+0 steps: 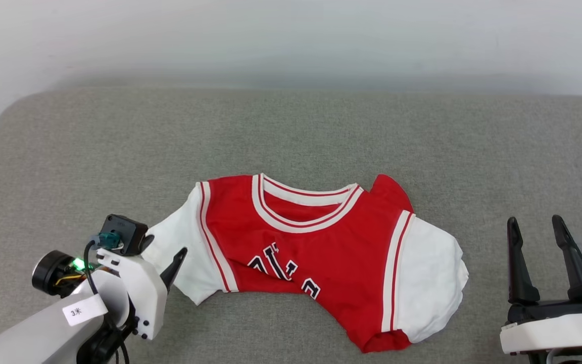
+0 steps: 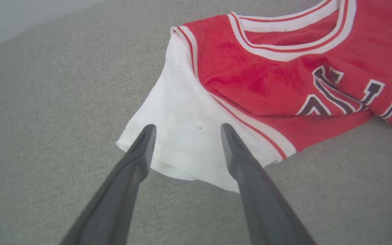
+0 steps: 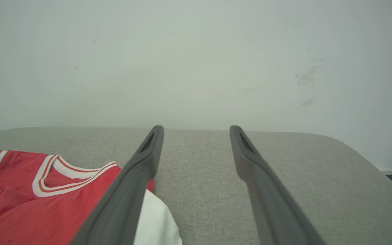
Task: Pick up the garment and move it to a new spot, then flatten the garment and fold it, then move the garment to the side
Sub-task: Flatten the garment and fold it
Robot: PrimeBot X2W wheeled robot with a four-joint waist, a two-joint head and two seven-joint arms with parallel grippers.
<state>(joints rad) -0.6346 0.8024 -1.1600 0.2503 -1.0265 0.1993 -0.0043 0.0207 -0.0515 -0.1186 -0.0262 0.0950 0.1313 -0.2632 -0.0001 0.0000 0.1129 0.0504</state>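
The garment (image 1: 321,242) lies front-up in the middle of the grey fabric-covered bench (image 1: 119,141), its striped collar (image 1: 306,207) toward the far wall (image 1: 291,40). It's not flat. The lower body is tucked or bunched under, so the black, white-outlined lettering (image 1: 283,275) is cut off along the near fold, and the red hem trails off to the near right. A red flap (image 1: 389,189) pokes out beyond the right shoulder. Both white sleeves are spread out, the left sleeve (image 1: 195,263) toward the left arm and the right sleeve (image 1: 432,273) rumpled on the other side.

And there's the left gripper (image 1: 165,246), right at that left sleeve. In the left wrist view its jaws stand wide, with the left gripper (image 2: 187,126) straddling the sleeve's (image 2: 182,149) outer edge and both tips over white cloth. I can't tell whether they touch the fabric, and nothing is pinched between them.

Over on the other side, the right gripper (image 1: 534,220) sits at the lower right, well clear of the garment, over bare bench. Its jaws are spread wide too and hold nothing. In the right wrist view its fingers (image 3: 138,177) point toward the wall, with the garment (image 3: 63,197) at the lower left.
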